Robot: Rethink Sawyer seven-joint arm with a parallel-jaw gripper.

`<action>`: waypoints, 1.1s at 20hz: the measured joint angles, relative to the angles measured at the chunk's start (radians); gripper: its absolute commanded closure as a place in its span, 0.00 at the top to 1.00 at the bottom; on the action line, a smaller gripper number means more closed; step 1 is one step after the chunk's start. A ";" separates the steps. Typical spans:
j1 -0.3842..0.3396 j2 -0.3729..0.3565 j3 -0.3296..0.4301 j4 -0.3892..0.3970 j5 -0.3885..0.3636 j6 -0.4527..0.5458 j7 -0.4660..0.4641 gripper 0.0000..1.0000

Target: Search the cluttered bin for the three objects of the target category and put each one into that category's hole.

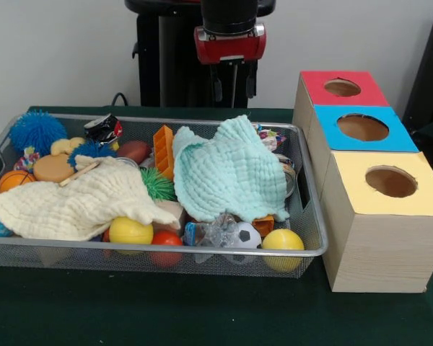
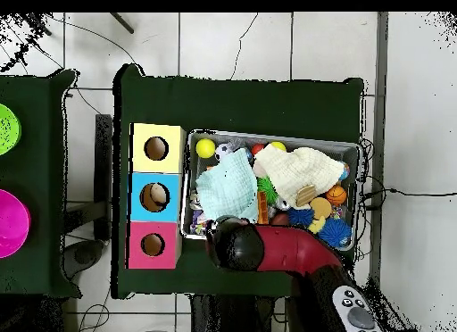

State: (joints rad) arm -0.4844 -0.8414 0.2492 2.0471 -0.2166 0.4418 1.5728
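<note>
On my front feed, the bin [image 1: 314, 249] sits at the left of the green bench [image 1: 202, 310], heaped with balls and two cloths, cream [image 1: 79, 202] and mint [image 1: 227, 176]. The gripper [image 1: 233, 86] hangs above its far rim; it is open. Rightmost, the hole [image 1: 342, 87] opens in the nearest, yellow-topped box.

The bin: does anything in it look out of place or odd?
Two crumpled cloths, a mint one and a cream one, lie spread over the toys in the bin, hiding much beneath. Nothing looks spilled or damaged.
</note>
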 measured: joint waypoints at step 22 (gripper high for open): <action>-0.020 0.176 0.104 -0.305 -0.001 0.000 0.000 1.00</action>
State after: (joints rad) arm -0.5044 -0.6651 0.3528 1.7417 -0.2174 0.4420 1.5728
